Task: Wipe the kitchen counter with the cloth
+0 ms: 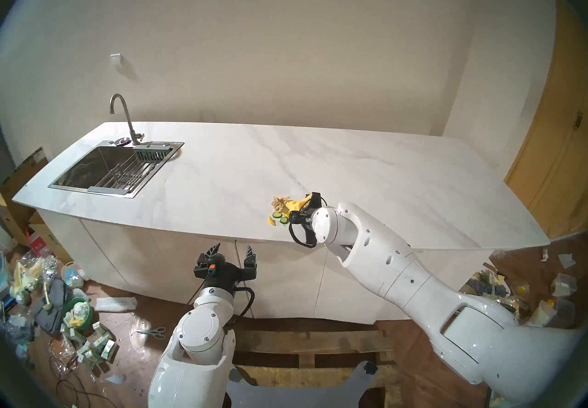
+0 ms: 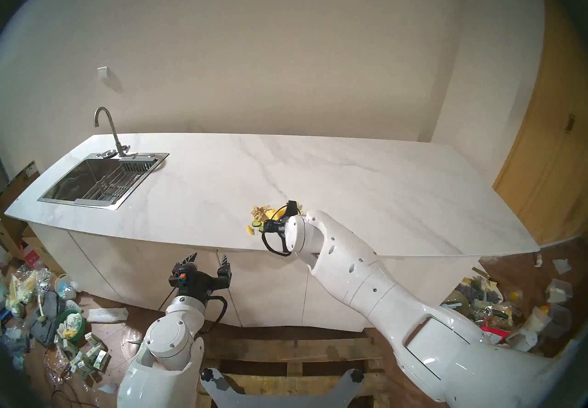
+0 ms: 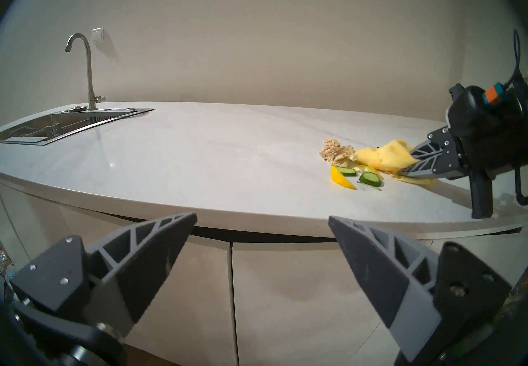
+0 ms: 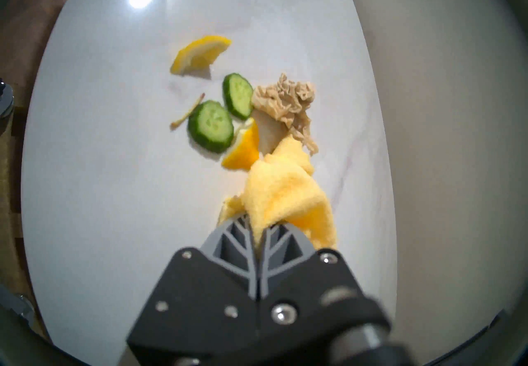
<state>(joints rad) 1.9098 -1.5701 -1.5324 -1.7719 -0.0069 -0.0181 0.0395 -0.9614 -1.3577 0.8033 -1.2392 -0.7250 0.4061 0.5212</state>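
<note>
The white marble-look kitchen counter (image 1: 366, 175) carries a steel sink (image 1: 95, 168) at its left end. My right gripper (image 4: 258, 225) is shut on the bright yellow cloth (image 4: 285, 194), which lies bunched on the counter near the front edge (image 1: 296, 205) (image 3: 383, 155). Just ahead of the cloth are a beige heap of shreds (image 4: 288, 102), two cucumber slices (image 4: 211, 125) and two yellow fruit wedges (image 4: 200, 54). My left gripper (image 1: 232, 249) is open and empty, below the counter's front edge before the cabinet fronts (image 3: 285, 285).
A curved faucet (image 1: 122, 114) stands behind the sink, with a rack inside the basin. Litter, bags and boxes lie on the floor at the left (image 1: 63, 308) and right (image 1: 509, 289). A wooden door (image 1: 556, 143) is at the right.
</note>
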